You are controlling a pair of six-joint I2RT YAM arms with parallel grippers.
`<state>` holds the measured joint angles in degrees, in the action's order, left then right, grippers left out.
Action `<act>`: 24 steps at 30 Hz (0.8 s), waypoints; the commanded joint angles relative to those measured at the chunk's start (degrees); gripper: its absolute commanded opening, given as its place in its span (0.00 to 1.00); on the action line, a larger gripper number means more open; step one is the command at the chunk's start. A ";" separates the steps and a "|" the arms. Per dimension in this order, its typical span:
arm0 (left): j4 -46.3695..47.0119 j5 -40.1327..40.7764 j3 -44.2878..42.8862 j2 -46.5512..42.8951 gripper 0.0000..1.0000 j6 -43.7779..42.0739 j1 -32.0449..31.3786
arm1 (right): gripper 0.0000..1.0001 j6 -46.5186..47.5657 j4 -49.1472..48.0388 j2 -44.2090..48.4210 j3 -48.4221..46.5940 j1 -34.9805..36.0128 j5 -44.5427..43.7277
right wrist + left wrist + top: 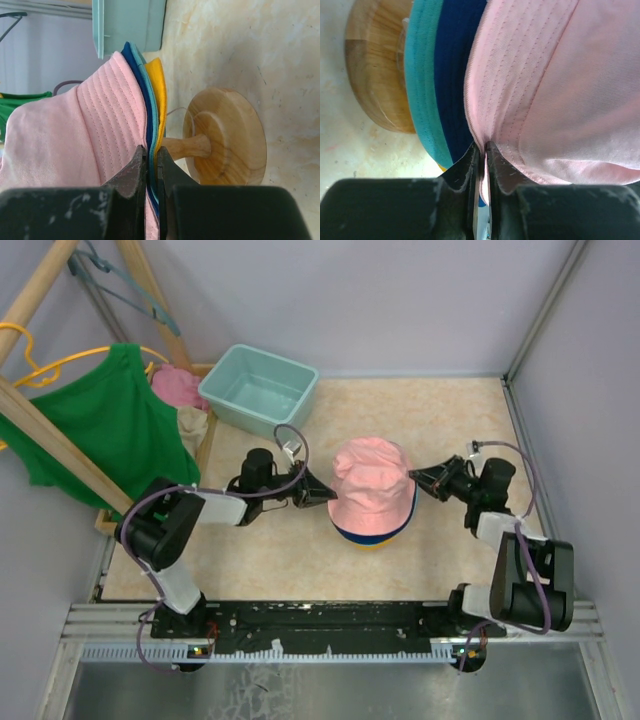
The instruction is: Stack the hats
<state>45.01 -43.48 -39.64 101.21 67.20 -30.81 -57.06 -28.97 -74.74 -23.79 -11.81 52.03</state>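
In the centre of the top view, the left hand (pixel 331 498) has its jaws all but shut, nipping a fold of the pink hat's (pixel 372 485) brim. Across from it the right hand (pixel 151 156) is shut tight on the opposite brim edge; which layers it has caught is hard to tell, probably the navy and teal ones. The hats (pixel 372 502) sit nested mid-frame on a wooden stand (pixel 225 135). Pink is on top, then the navy hat (pixel 455 75), the teal hat (pixel 422 75), and the yellow hat (pixel 156 85) lowest. They look light, limp cotton that will fold and sag instead of holding shape. The stitched brim is the firmest part to pinch, and a grip there may drag neighbouring layers along. Beyond them, upper left, are a teal tub (pixel 258 390) on the tabletop and a green tank top (pixel 110 420) on a hanger.
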 commanded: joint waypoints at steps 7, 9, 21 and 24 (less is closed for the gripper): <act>-7.84 7.59 4.42 -8.05 0.21 -1.97 -6.02 | 0.00 2.73 2.14 -9.33 -12.47 2.47 -5.98; -8.33 9.05 5.38 -8.40 0.23 -2.31 -7.48 | 0.00 3.29 2.85 -10.83 -15.26 2.91 -5.98; -12.89 19.65 12.12 -20.72 0.46 -3.40 -7.25 | 0.55 10.81 17.76 -2.35 -17.46 0.92 -8.13; -18.15 21.93 12.01 -26.10 0.47 -4.40 -5.25 | 0.61 13.64 22.99 0.15 -16.57 -2.92 -8.38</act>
<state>32.58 -26.76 -27.70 81.56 65.10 -38.20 -48.47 -12.45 -79.55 -40.49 -10.41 45.50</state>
